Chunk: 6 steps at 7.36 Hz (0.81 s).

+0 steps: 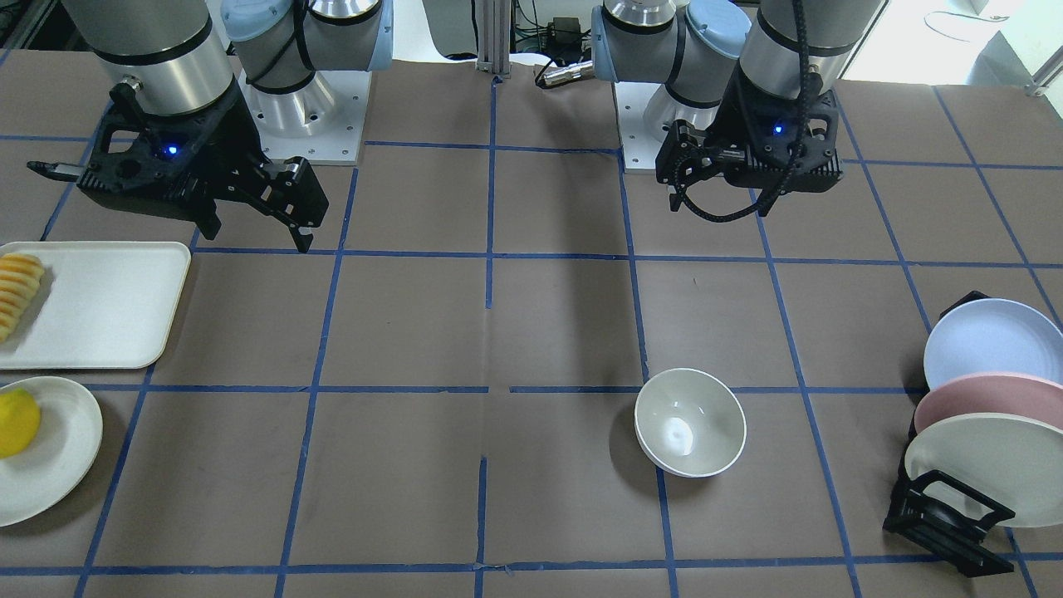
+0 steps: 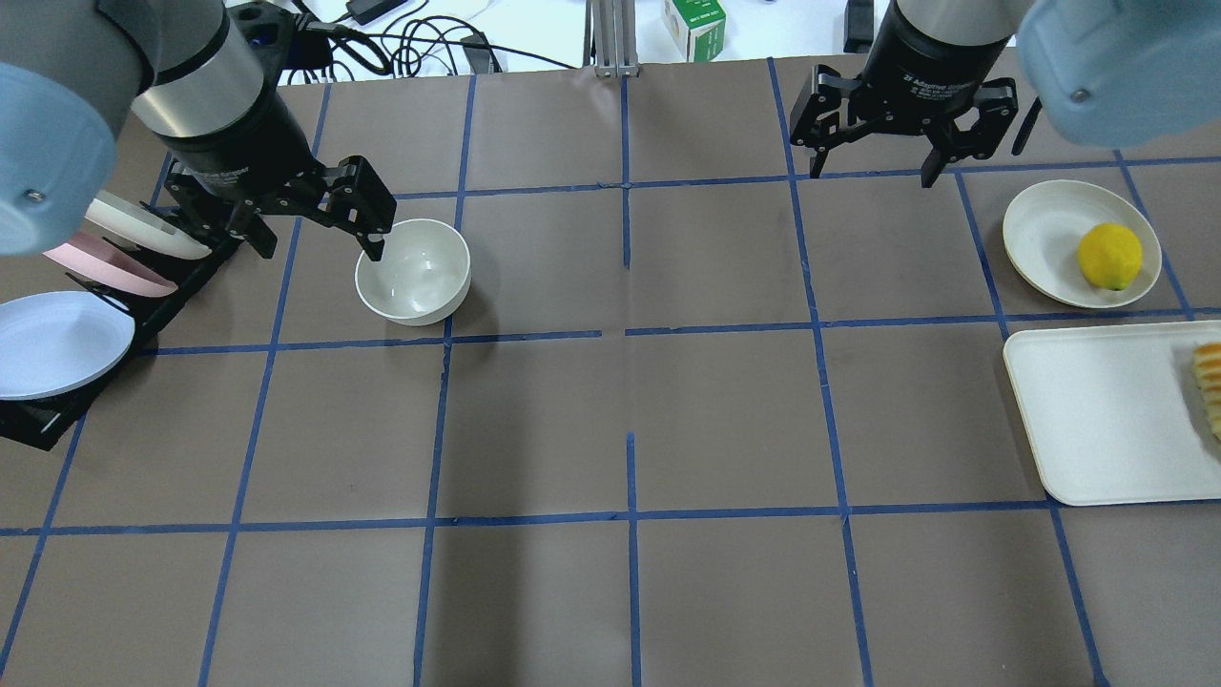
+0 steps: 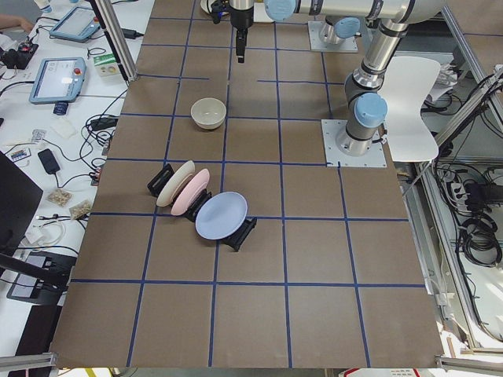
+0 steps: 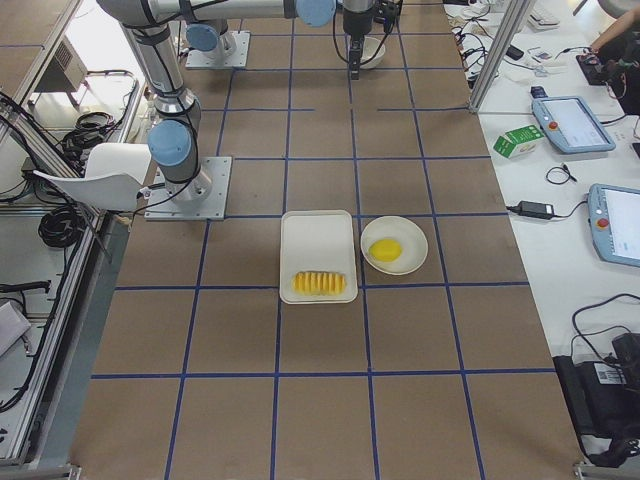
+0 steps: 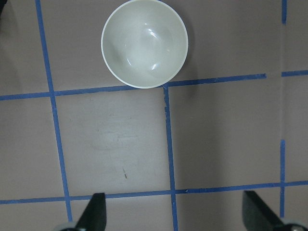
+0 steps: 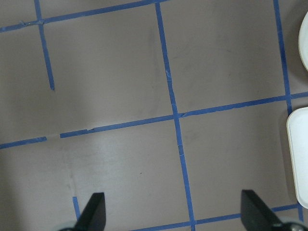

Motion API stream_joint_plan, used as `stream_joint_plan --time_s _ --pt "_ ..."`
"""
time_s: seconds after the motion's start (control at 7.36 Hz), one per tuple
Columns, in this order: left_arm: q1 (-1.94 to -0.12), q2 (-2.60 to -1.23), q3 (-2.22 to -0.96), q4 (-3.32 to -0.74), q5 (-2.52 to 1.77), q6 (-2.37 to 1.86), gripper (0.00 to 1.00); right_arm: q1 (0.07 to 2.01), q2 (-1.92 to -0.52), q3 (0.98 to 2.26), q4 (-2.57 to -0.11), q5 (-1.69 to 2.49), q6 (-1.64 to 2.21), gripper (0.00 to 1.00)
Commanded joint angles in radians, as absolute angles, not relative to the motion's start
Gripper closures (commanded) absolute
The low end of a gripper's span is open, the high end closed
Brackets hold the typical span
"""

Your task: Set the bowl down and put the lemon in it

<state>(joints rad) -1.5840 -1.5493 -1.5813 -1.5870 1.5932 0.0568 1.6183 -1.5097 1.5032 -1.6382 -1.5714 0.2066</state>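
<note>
Fetching the lemon (image 2: 1109,256) from its plate (image 2: 1040,239) near the table's right end looks next: the right gripper (image 2: 873,174), wide and empty, should straddle its short axis, the bowl (image 2: 413,272) waiting upright toward the left end beside the equally wide, empty left gripper (image 2: 319,250).

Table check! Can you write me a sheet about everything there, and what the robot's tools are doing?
Surface: brown table with a blue tape grid; no spills seen.
Job's things: bowl upright and empty on the table; lemon lies on the round plate, not in the bowl.
Clutter: tray with sliced food at one end; rack holding blue, pink and cream plates.
Grippers: left tool open, empty, apart from the bowl; right tool open, empty.
Cables: black cable looped at the left wrist; wires beyond the table's far edge.
Surroundings: carton, screens, white chair.
</note>
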Motion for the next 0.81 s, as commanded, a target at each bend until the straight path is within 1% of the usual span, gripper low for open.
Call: stream_joint_plan --time_s 0.0,0.41,0.54,0.68 --pt "-1.585 -1.549 -1.582 -1.588 1.591 0.057 0.00 1.618 -1.509 1.505 -1.638 -1.572 0.206 0.00" --pt "-1.585 -1.549 -1.582 -1.586 1.588 0.057 0.00 1.614 -1.506 1.502 -1.638 -1.571 0.203 0.00" --pt "-1.586 -1.548 -1.582 -1.588 1.586 0.055 0.00 1.588 -1.499 1.491 -1.638 -1.577 0.146 0.00" --pt "-1.586 -1.548 -1.582 -1.588 1.586 0.055 0.00 1.516 -1.499 1.490 -1.638 -1.575 0.033 0.00"
